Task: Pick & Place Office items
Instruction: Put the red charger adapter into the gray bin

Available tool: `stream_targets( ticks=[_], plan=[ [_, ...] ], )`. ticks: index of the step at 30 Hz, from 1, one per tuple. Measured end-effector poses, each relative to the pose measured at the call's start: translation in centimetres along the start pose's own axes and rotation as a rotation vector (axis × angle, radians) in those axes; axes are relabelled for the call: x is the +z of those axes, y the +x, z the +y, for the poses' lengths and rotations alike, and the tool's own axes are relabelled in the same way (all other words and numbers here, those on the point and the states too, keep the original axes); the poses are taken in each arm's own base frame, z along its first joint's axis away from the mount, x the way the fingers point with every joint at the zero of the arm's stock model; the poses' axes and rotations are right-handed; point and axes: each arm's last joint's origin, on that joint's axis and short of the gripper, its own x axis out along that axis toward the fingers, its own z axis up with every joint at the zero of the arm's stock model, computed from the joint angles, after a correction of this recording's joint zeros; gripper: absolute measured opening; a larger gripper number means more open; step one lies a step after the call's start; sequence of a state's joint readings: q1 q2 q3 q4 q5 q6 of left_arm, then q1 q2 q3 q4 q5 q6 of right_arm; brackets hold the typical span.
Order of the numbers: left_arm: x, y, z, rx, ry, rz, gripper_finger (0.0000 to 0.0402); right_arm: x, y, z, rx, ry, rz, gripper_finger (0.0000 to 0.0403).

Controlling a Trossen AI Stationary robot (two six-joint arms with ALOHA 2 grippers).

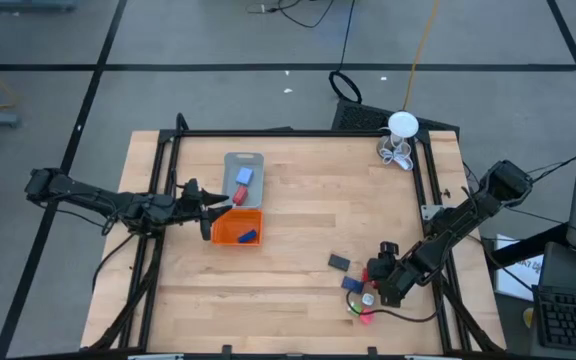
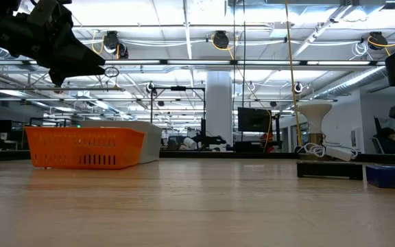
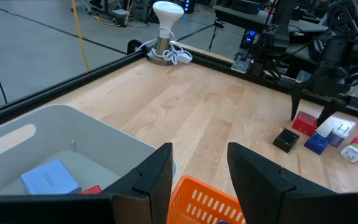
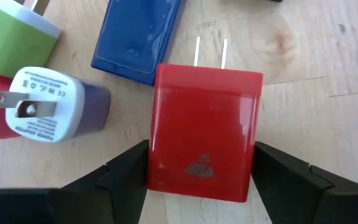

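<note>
Red plastic plug-in charger block (image 4: 202, 134), two metal prongs sticking out one end, lies flat on the wooden desk (image 1: 298, 240) near its right front corner. Looks light, rigid and glossy, so I'd pinch the flat sides, not the prongs. My right end effector (image 4: 201, 171) stands part-open, one finger on each side, closed against it. Left end effector (image 3: 199, 177) hovers part-open and empty above the orange slotted tray (image 3: 207, 202).

- Red plug block (image 4: 202, 132) is showing a dark logo
- Blue block (image 4: 139, 38) is looking glossy
- Orange tray (image 3: 207, 204) is sitting beside grey tray (image 3: 55, 134)
</note>
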State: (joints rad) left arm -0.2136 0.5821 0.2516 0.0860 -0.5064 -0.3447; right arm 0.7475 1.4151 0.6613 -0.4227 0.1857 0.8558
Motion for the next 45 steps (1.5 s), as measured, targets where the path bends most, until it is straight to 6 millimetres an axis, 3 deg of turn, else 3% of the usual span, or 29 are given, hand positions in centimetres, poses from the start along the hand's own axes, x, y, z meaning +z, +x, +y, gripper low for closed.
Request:
stream_targets(
  ticks=[11, 17, 25, 35, 45],
  plan=[
    [0.0, 0.0, 0.0, 0.0, 0.0, 0.0, 0.0157, -0.5, 0.4, -0.5, -0.018, -0.015, 0.004, 0.0209],
    [0.0, 0.0, 0.0, 0.0, 0.0, 0.0, 0.0157, -0.8, 0.5, -0.7, -0.023, -0.017, 0.016, 0.021],
    [0.0, 0.0, 0.0, 0.0, 0.0, 0.0, 0.0157, -0.6, -1.5, -1.1, 0.029, -0.004, -0.018, 0.021],
    [0.0, 0.0, 0.0, 0.0, 0.0, 0.0, 0.0157, 0.2, -4.8, -2.0, 0.017, -0.011, -0.266, 0.0211],
    [0.0, 0.0, 0.0, 0.0, 0.0, 0.0, 0.0157, 2.7, -5.5, -2.6, -0.078, -0.061, -0.523, 0.0212]
  ],
)
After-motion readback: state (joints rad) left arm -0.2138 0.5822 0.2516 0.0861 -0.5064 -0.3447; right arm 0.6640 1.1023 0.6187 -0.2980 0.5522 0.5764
